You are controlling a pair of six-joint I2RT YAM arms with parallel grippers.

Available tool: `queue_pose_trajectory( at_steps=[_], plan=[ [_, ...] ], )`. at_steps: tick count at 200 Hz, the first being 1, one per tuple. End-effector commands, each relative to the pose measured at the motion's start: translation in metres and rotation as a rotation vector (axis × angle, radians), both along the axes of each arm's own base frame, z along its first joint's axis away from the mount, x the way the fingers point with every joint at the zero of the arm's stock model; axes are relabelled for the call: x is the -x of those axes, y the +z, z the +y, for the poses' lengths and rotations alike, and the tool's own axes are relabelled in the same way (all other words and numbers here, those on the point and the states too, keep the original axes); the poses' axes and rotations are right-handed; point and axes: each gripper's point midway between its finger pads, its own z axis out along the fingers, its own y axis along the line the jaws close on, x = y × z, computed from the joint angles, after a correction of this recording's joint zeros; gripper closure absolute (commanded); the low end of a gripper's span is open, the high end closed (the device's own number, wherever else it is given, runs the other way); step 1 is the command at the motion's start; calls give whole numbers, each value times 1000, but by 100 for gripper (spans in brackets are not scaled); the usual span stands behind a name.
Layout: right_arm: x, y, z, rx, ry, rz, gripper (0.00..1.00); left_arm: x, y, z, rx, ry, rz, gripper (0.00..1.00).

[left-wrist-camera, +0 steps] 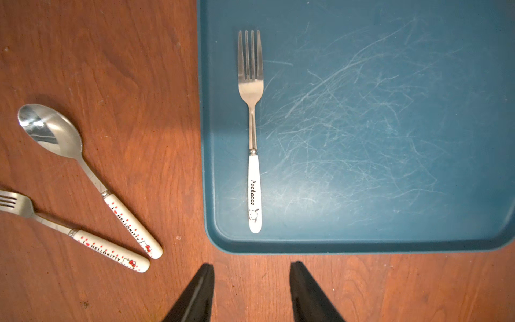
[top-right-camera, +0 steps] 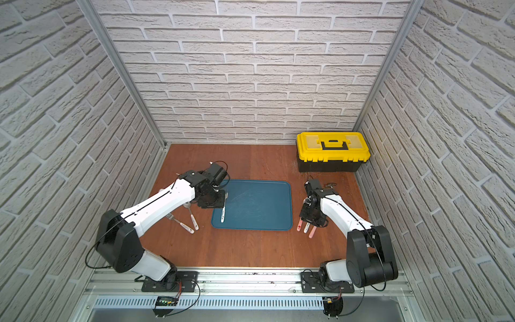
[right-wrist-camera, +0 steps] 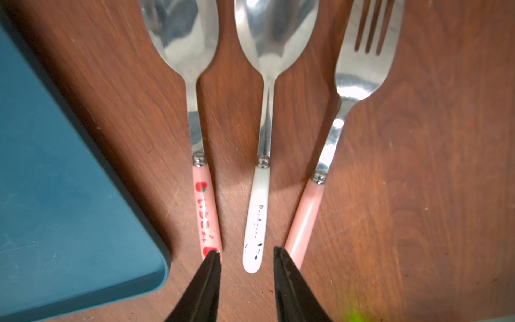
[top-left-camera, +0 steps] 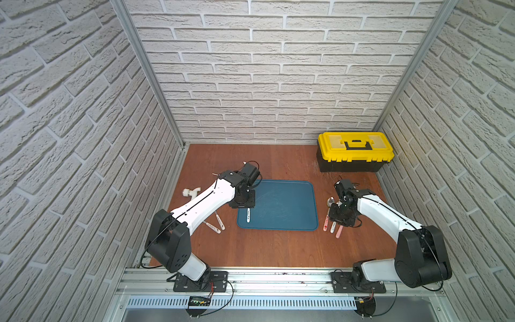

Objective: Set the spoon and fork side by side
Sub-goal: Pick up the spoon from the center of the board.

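Seeing fork flat in tray, upper middle, left gripper spread, empty; right gripper spread, flanking handle end of white spoon

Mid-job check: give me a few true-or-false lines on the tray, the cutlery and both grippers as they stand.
1. A white-handled fork lies on the blue tray. True.
2. The left gripper is shut on that fork. False: its jaws are open and hold nothing.
3. Two spoons and a fork lie on the table in front of the right gripper. True: a pink-handled spoon, a white-handled spoon and a pink-handled fork.
4. A spoon already lies on the tray. False: only the fork is on it.
5. The yellow toolbox stands open. False: its lid is shut.
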Motion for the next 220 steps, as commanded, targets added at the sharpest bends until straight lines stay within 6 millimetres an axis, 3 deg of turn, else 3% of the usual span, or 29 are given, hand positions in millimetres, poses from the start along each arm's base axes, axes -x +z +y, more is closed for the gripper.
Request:
queue_pose_trajectory(
  at_steps=[1, 115, 177, 220],
  plan=[
    [1, -4, 2, -8, -37, -4, 63, -3, 5, -3, 37, -26, -13, 50],
    [-6, -27, -7, 37, -40, 35, 61, 0, -8, 6, 86, 4, 4, 50],
    [13, -46, -5, 13, -61, 75, 66, 2, -7, 14, 52, 10, 3, 50],
    [12, -45, -5, 11, -61, 52, 81, 6, -17, 19, 47, 25, 21, 51]
  ],
)
